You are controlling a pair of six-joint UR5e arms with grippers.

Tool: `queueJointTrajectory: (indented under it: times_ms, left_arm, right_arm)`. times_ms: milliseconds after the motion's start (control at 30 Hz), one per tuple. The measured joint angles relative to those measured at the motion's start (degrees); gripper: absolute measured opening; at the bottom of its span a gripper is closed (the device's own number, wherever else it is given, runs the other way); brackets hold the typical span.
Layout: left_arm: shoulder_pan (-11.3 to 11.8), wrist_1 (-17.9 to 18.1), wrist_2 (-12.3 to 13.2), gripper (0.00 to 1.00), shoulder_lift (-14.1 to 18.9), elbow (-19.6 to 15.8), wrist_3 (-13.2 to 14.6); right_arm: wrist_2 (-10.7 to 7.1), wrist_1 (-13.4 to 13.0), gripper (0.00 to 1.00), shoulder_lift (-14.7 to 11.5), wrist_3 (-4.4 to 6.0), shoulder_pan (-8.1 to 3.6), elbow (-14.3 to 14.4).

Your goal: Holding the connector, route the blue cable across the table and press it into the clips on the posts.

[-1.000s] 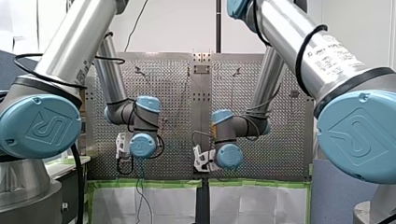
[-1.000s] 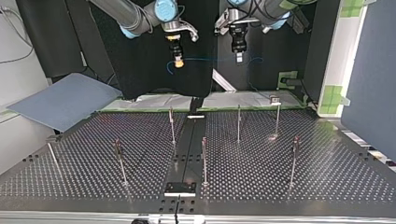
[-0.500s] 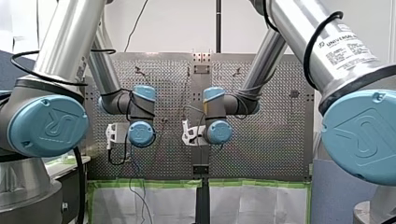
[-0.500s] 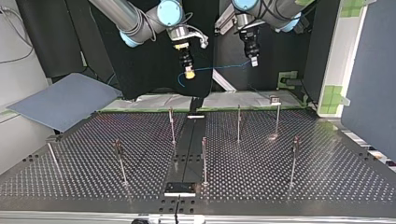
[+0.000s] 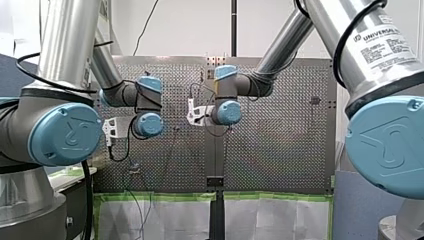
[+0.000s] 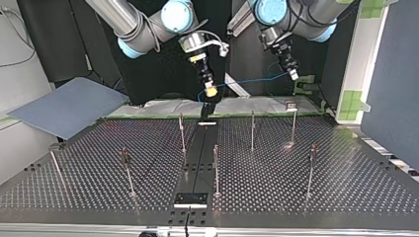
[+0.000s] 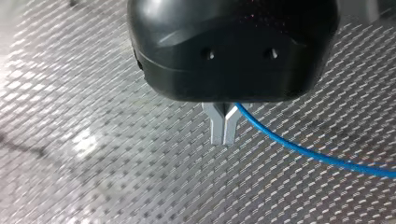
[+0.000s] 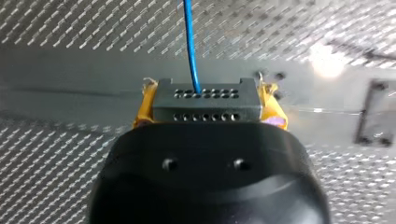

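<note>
In the top view the blue cable [image 6: 249,81] hangs stretched between my two grippers above the table's far edge. My right gripper [image 6: 211,92], with yellow pads, is shut on a dark grey connector [image 8: 205,109] with rows of holes. The blue cable [image 8: 189,42] leaves the connector and runs ahead of that gripper. My left gripper [image 6: 293,75] has its metal fingers [image 7: 217,128] shut on the blue cable [image 7: 299,149], which trails off to one side of them. In the front view both grippers are hidden behind their wrists.
Several thin posts with clips stand on the perforated table [image 6: 346,187], among them one [image 6: 181,131], another [image 6: 252,129] and a third [image 6: 293,121]. A grey-blue board [image 6: 69,106] lies at the top view's left. A green-taped bracket [image 6: 304,84] sits near my left gripper.
Both grippers rose and shifted to the top view's right, carrying the cable. The cable now slopes from the connector down to my left gripper.
</note>
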Motion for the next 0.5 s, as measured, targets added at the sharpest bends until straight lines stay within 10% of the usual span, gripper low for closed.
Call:
queueJointTrajectory:
  times_ms: [500]
  left_arm:
    - [0.60,-6.79,1.52,0.00,6.81,6.69,-4.08]
  right_arm:
    - [-5.60,7.56,0.00,-1.14,1.23,0.63,-7.55]
